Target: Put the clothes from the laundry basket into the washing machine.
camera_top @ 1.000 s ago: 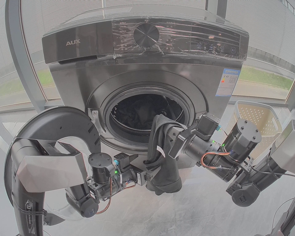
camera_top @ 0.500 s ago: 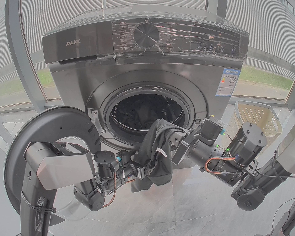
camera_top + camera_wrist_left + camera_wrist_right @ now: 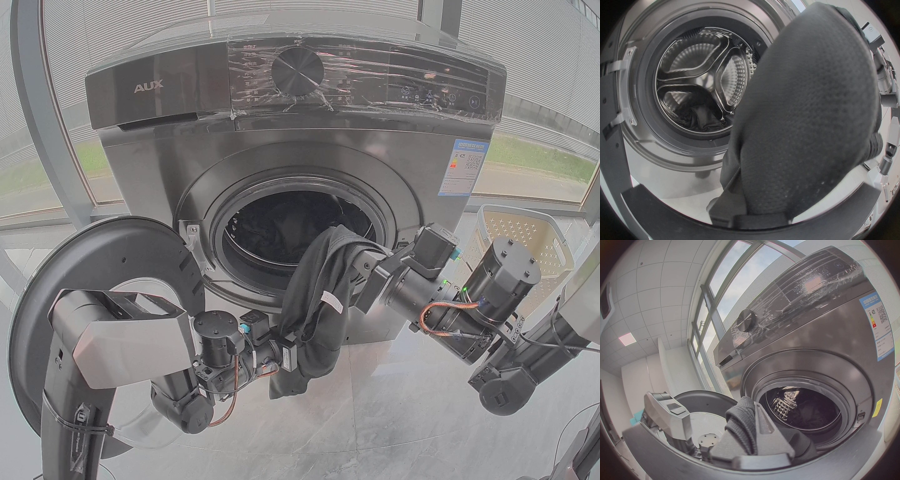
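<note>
Black knit garment point(image 3: 320, 294) hangs before the grey front-loading washing machine point(image 3: 156, 162), its top about halfway up the open drum port point(image 3: 294, 225). Right gripper point(image 3: 358, 262) pinches the upper fold. The left gripper point(image 3: 300, 352) is clamped on the lower bunch, with the hem dangling beneath. Beige perforated laundry basket point(image 3: 531, 237) stands right of the machine.

I grip the dark knit garment point(image 3: 315, 300) in my left hand point(image 3: 300, 357) and right hand point(image 3: 357, 264). It hangs before the grey metal washing machine point(image 3: 156, 162), with the pale plastic laundry basket point(image 3: 528, 240) to the machine's right.
</note>
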